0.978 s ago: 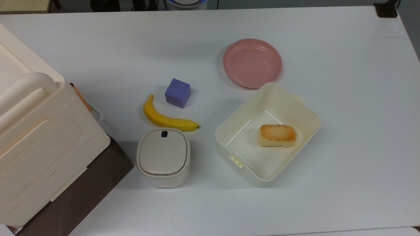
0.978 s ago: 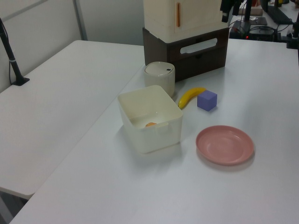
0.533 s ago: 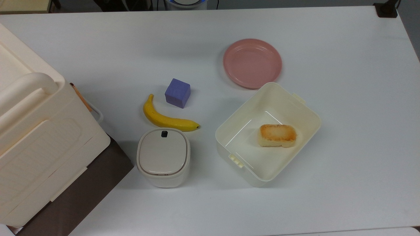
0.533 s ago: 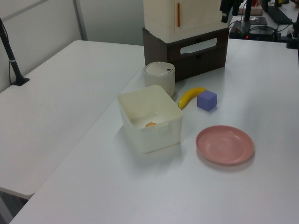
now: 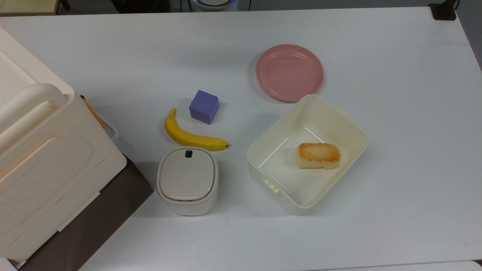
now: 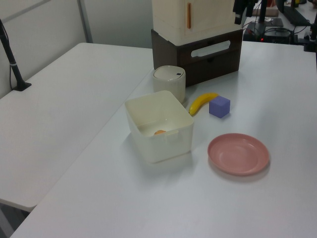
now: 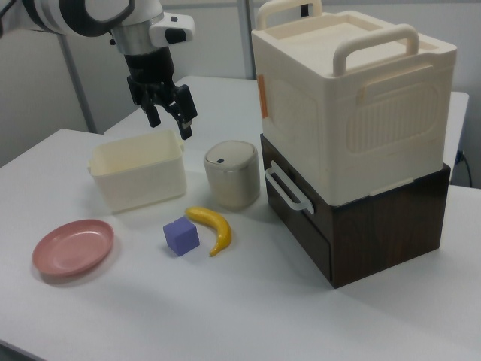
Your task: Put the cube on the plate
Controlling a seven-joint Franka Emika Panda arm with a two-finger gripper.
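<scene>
- Cube (image 5: 203, 106): you see it left of centre in the top view, standing flat on the table (image 5: 395, 113), just beside the banana (image 5: 192, 136) but apart from it. In the right view it lies low and centre (image 7: 181, 237).
- Handling, as a judgement: its matte faces and crisp edges suggest a light, stiff block that should not slip or crush. Take it across two opposite side faces, choosing the pair that keeps your fingers away from the banana.
- Plate (image 5: 289, 72): upper centre of the top view, bare, well apart from the cube; its lower edge runs close to the corner of the tub (image 5: 354, 124), which holds a toasted bread piece (image 5: 318, 155).
- Gripper (image 7: 169, 118): in the upper left of the right view it hangs well away from the tub, fingers spread apart, holding nothing.
- Surface: a smooth white tabletop, faintly glossy.
- Room: a lidded canister (image 5: 187, 180) stands below the banana in the top view; a cream box with handles (image 7: 353, 98) sits on a dark drawer unit (image 7: 376, 226) at the right view's right. You have open table between cube and plate.
</scene>
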